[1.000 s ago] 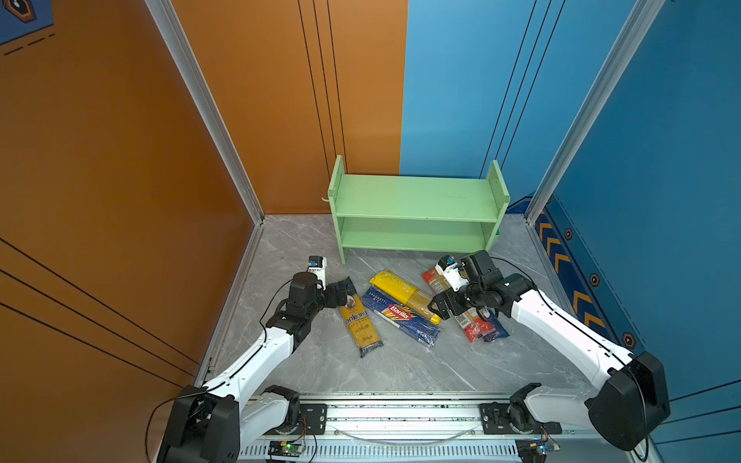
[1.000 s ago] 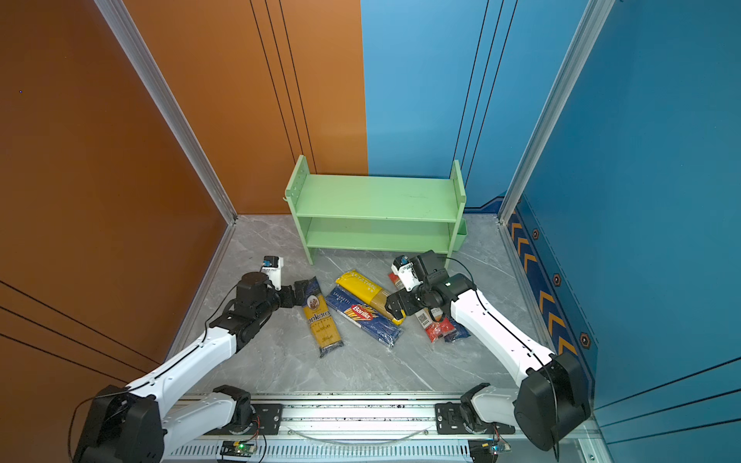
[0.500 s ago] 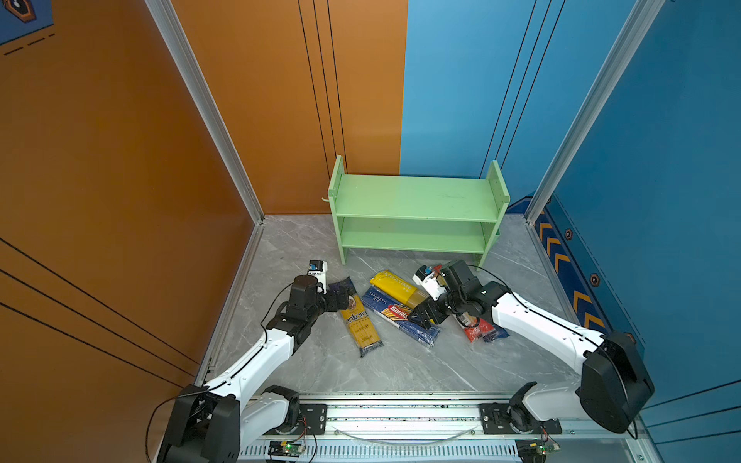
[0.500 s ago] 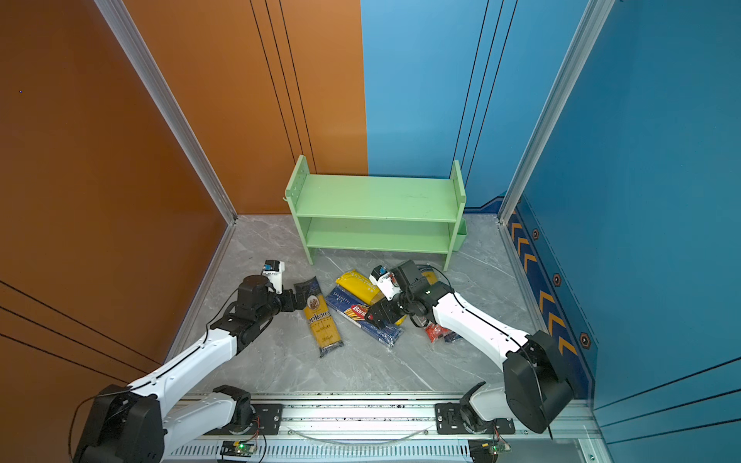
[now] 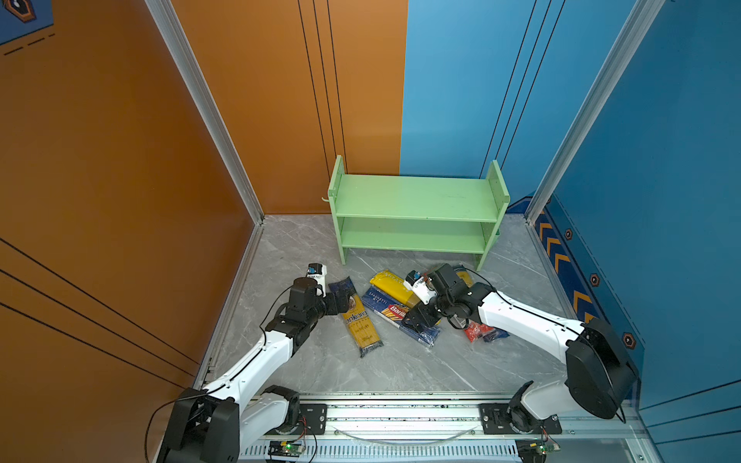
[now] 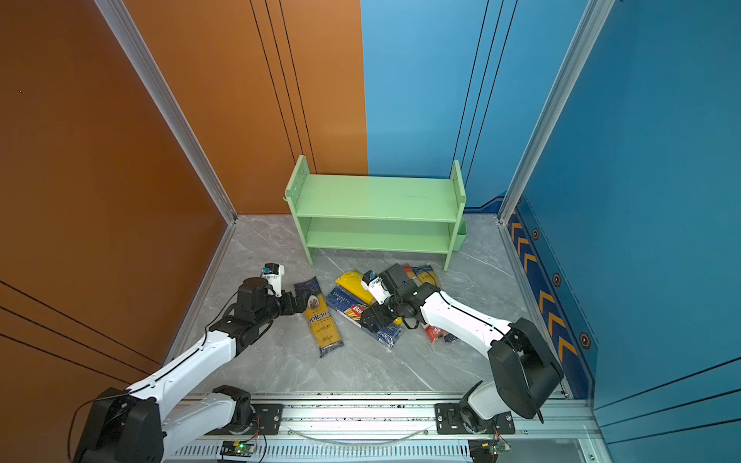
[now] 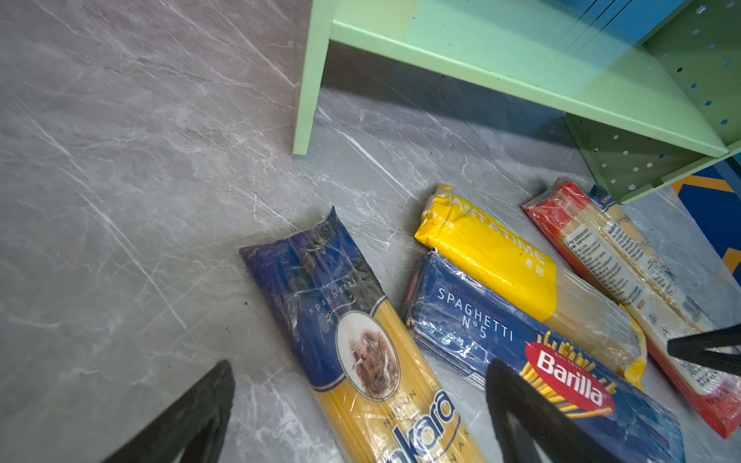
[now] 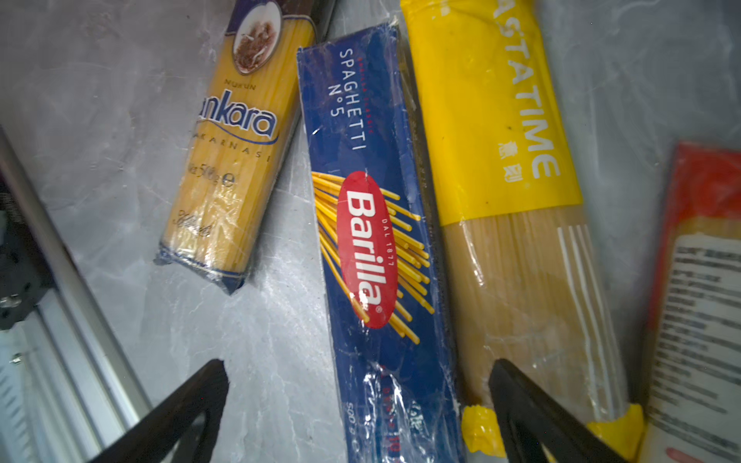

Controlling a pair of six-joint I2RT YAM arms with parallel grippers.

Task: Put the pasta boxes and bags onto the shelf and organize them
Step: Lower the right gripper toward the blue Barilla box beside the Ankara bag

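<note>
So, left gripper (image 5: pixel 340 301) is spread wide, straddling the Ankara spaghetti bag (image 5: pixel 361 326); right gripper (image 5: pixel 419 318) is wide too, astride the Barilla box (image 5: pixel 385 308) at the bag's 3 o'clock. Pastatime bag (image 5: pixel 395 285) lies just beside that, all on the floor (image 5: pixel 401 368), green shelf (image 5: pixel 417 196) at 12 o'clock.

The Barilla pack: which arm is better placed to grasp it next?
Probably the right: the right claw, open, hangs over the Barilla pack, which shows between its fingers. The left claw, also open, is lined up on the Ankara pack instead.
</note>
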